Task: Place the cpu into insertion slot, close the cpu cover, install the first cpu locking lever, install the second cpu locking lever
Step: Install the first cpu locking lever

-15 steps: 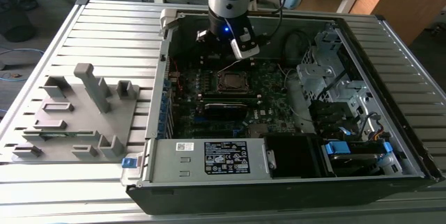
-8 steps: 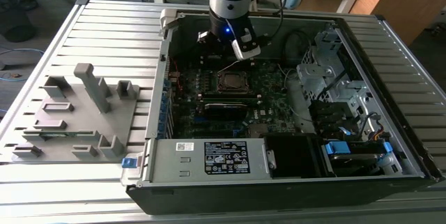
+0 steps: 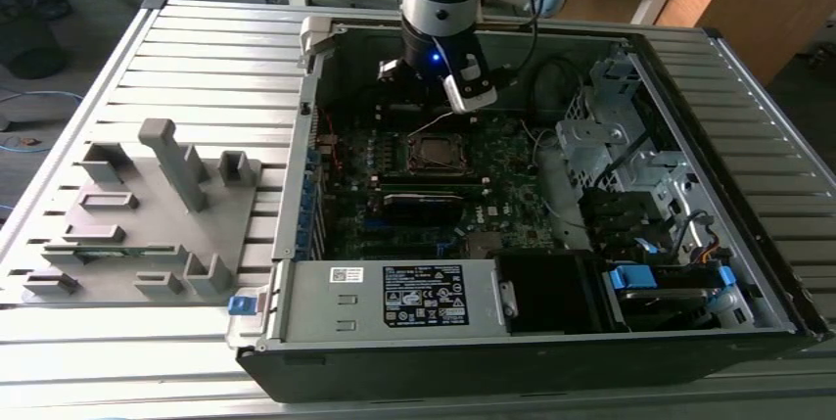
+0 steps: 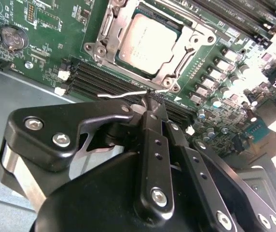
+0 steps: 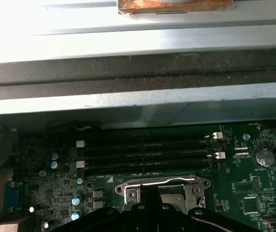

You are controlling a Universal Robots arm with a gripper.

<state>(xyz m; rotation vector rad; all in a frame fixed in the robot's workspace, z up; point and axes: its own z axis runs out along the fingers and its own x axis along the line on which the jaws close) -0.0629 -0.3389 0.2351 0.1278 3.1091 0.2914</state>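
- currently, item in hand: none; thin silver wire locking lever (image 4: 121, 94), located at the edge of the small square silver-rimmed insertion slot (image 3: 438, 153), on the side facing the long black memory slots (image 5: 143, 154).
- gripper (image 4: 150, 102): black, two-fingered; the jaws are drawn together at their tips and are judged to be empty, beside the locking lever.
- flat square cpu (image 4: 147, 36), dull silver-grey metal top: seated in the insertion slot, top face up, edges squared to the socket. being square, it has no long axis.
- thin square silver metal cpu cover (image 4: 192, 42): laid down flat over the cpu, whose top is seen through the window.
- handling, as judged: the locking lever is taken to be light, stiff and springy, with smooth round wire that is easily lost from a pinch. it is best held at the bent free end, well inside the pads. the cpu beneath is taken to be fragile and is not to be pressed.
- orientation: the long axis of the locking lever is laid roughly along the socket edge, a little askew of the memory slots. whether it is latched cannot be told.
- surroundings: green motherboard (image 4: 46, 29) inside an open grey metal computer case (image 3: 301, 234).
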